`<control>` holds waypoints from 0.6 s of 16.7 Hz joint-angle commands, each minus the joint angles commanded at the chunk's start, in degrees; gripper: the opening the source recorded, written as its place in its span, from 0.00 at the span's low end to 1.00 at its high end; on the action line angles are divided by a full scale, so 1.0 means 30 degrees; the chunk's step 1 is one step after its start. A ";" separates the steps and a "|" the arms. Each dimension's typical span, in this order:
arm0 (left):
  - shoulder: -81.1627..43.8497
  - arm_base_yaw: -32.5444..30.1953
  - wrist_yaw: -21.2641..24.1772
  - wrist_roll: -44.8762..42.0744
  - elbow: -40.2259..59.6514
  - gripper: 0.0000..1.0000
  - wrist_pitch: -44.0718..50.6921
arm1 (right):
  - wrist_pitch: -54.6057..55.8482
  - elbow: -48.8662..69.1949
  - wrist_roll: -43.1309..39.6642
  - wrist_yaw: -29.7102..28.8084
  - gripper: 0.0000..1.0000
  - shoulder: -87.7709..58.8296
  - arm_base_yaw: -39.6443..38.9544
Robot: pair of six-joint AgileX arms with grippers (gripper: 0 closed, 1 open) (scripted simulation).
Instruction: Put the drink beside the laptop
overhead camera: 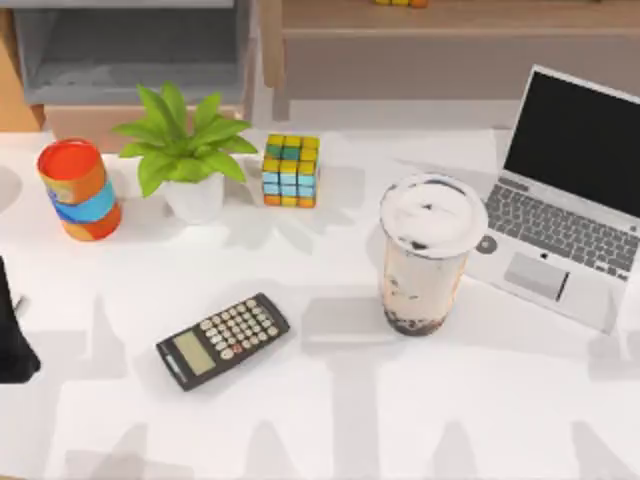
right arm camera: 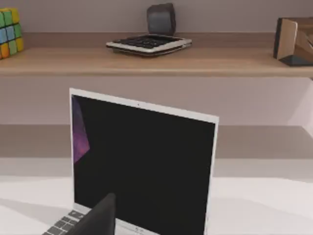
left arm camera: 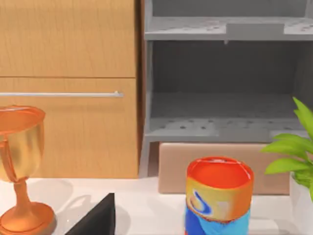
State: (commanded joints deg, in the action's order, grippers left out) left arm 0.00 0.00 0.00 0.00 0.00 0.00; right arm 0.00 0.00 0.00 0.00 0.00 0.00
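The drink [overhead camera: 428,255] is seen standing upright on the white table [overhead camera: 330,420], just beside the left front corner of the open laptop [overhead camera: 570,200], at about three o'clock from the table's middle, with no gripper on it. The calculator [overhead camera: 222,340] lies at about eight o'clock of the cup, the cube [overhead camera: 290,170] at ten o'clock, and the plant [overhead camera: 185,150] and striped can [overhead camera: 80,188] farther toward nine o'clock. The left arm [overhead camera: 12,335] is parked at the table's left edge, and whether either gripper's fingers are apart or together cannot be told.
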 joint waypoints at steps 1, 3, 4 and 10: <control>0.0000 0.0000 0.0000 0.0000 0.0000 1.00 0.0000 | 0.0000 0.0000 0.0000 0.0000 1.00 0.0000 0.0000; 0.0000 0.0000 0.0000 0.0000 0.0000 1.00 0.0000 | 0.0102 0.0024 0.0010 -0.0082 1.00 -0.0165 -0.0102; 0.0000 0.0000 0.0000 0.0000 0.0000 1.00 0.0000 | 0.0311 0.0069 0.0028 -0.0255 1.00 -0.0512 -0.0309; 0.0000 0.0000 0.0000 0.0000 0.0000 1.00 0.0000 | 0.3693 0.0530 0.0096 -0.3250 1.00 -0.6215 -0.3482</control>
State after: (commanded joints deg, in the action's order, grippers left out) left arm 0.00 0.00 0.00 0.00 0.00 0.00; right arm 11.08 1.59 0.29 -9.75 -18.64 -10.44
